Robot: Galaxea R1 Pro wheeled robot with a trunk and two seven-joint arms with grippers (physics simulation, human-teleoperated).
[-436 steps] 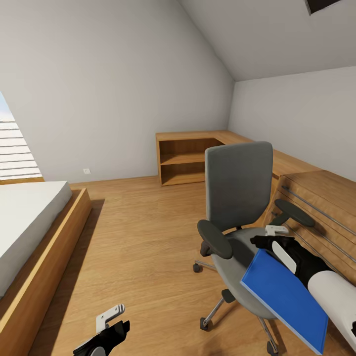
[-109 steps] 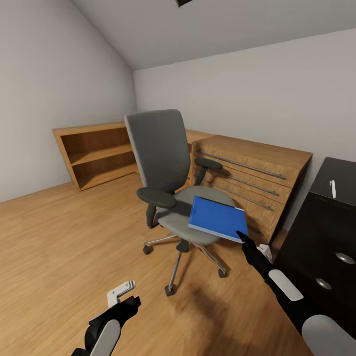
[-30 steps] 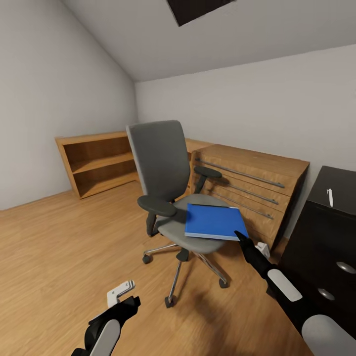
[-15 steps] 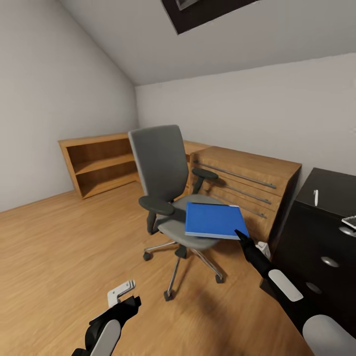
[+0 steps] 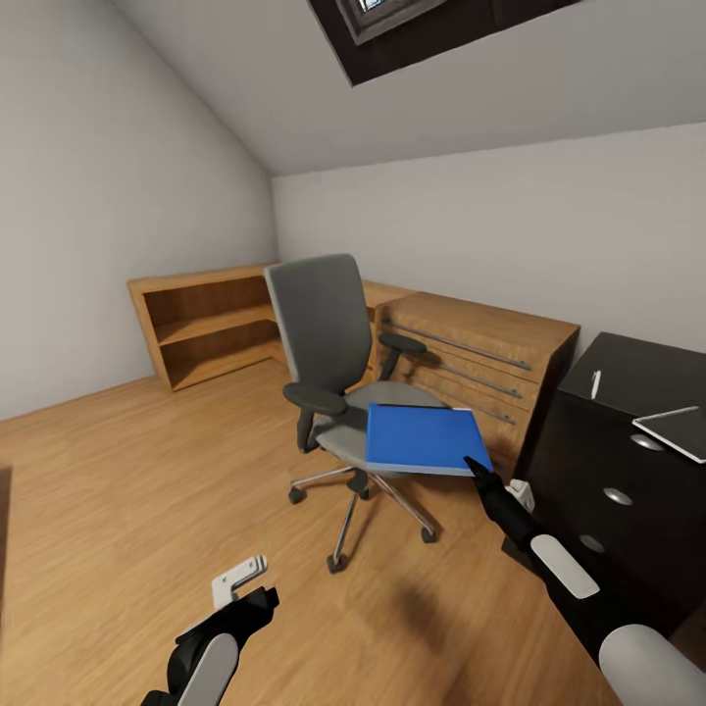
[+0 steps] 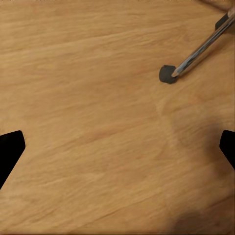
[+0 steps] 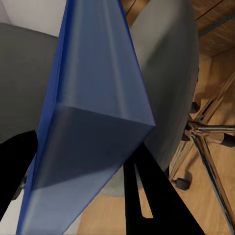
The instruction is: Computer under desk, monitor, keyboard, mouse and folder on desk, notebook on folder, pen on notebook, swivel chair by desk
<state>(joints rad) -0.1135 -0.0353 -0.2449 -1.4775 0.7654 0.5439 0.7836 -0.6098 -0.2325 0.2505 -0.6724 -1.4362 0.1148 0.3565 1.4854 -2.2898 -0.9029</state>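
From the head camera, one grey upholstered swivel chair (image 5: 338, 368) with two black armrests and a chrome star base stands on the wooden floor (image 5: 127, 471), near a light wooden chest of drawers (image 5: 476, 358). One flat bright-blue folder (image 5: 424, 438) is held level over the front of the seat, pinched at its near corner by the right gripper (image 5: 478, 468). At the right stands the glossy black desk (image 5: 628, 431) with three round silver knobs showing; on its top lie one thin white pen (image 5: 594, 383) and one pale notebook (image 5: 675, 429), a little apart. The left gripper (image 5: 240, 583) hangs low over the floor.

From the left wrist camera, two black fingertips (image 6: 10, 152) stand wide apart above the floor, with one black castor (image 6: 168, 74) on a chrome leg beyond.

From the right wrist camera, the folder's pale edge sits between two black fingers (image 7: 152, 196), clamped, with the grey seat behind.
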